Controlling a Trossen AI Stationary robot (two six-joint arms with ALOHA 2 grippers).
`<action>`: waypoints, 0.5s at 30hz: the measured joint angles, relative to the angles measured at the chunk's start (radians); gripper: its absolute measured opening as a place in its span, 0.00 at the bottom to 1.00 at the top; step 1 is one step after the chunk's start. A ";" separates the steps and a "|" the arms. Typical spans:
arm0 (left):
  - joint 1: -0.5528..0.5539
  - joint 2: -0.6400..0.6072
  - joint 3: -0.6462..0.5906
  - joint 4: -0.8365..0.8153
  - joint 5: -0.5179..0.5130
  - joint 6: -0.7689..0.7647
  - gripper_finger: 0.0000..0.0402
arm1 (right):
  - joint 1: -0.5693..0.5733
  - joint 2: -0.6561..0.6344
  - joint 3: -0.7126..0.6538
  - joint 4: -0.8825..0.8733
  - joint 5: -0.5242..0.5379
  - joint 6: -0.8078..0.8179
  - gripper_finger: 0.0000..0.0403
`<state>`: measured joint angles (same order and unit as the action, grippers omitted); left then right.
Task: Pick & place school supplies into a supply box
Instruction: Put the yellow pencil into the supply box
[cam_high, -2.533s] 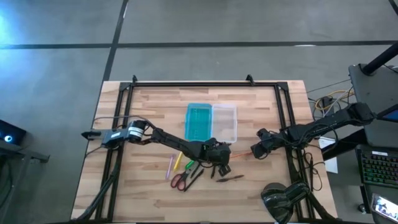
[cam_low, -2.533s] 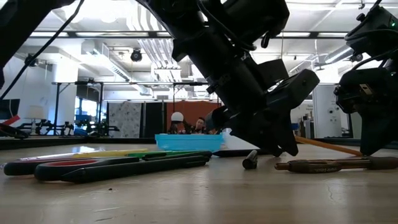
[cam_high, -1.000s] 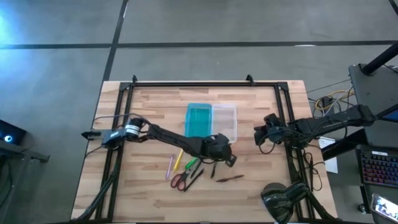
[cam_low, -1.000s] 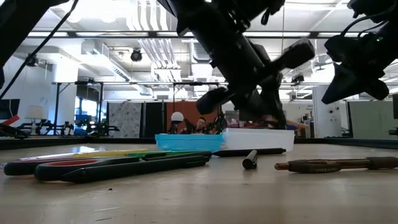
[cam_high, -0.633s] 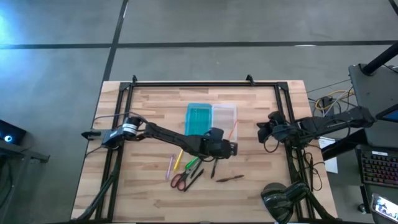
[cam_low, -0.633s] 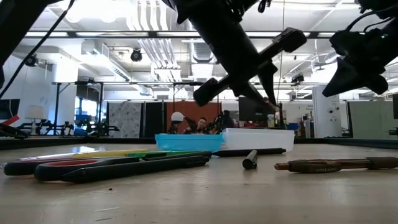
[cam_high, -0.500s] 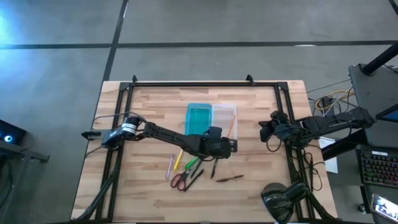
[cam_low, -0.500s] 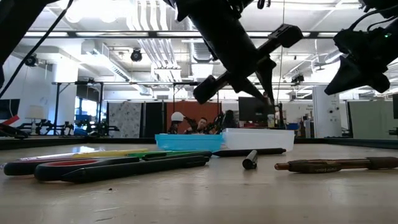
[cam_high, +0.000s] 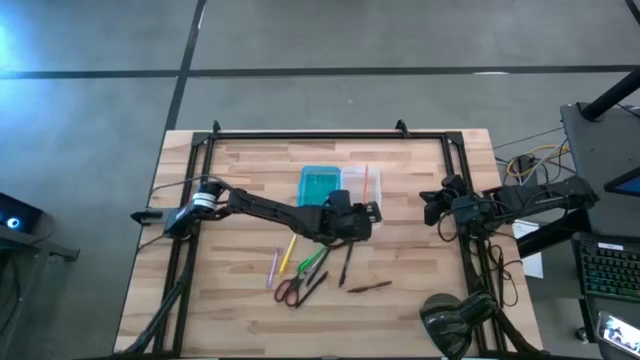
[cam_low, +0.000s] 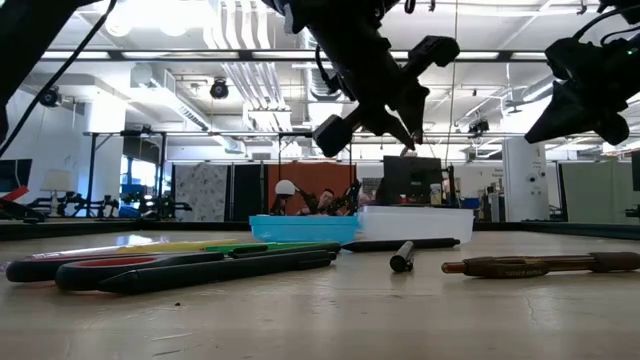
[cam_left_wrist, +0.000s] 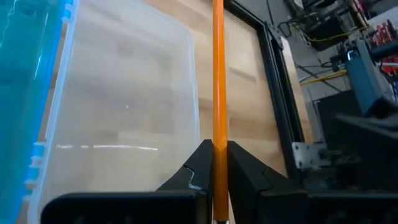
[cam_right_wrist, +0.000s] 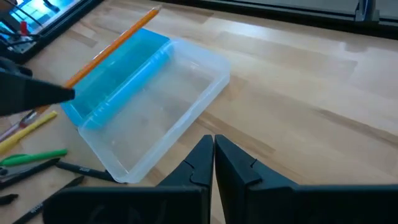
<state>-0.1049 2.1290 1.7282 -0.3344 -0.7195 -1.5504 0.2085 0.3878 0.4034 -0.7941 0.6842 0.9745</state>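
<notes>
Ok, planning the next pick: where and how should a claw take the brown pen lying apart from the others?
Grip the brown pen at mid-shaft, straight from above, closing across its width. It lies flat on the table, slim, with bare wood on both sides. The right claw is empty; the left claw holds the orange pencil.

No text, label, brand, number or sign can be read anywhere in these views; any printing on the pens and on the room's screens is too small to make out.
</notes>
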 joint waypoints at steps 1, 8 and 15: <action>0.009 -0.002 -0.001 -0.001 0.008 -0.005 0.03 | 0.000 0.000 0.000 -0.008 0.000 0.009 0.02; 0.074 -0.007 -0.029 -0.003 0.128 -0.049 0.03 | 0.000 0.001 0.000 -0.018 0.000 0.023 0.02; 0.123 -0.009 -0.032 -0.057 0.188 -0.015 0.03 | 0.000 0.002 0.000 -0.018 -0.001 0.024 0.02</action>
<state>0.0178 2.1199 1.6958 -0.3911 -0.5310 -1.5652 0.2089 0.3897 0.4034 -0.8124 0.6832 0.9981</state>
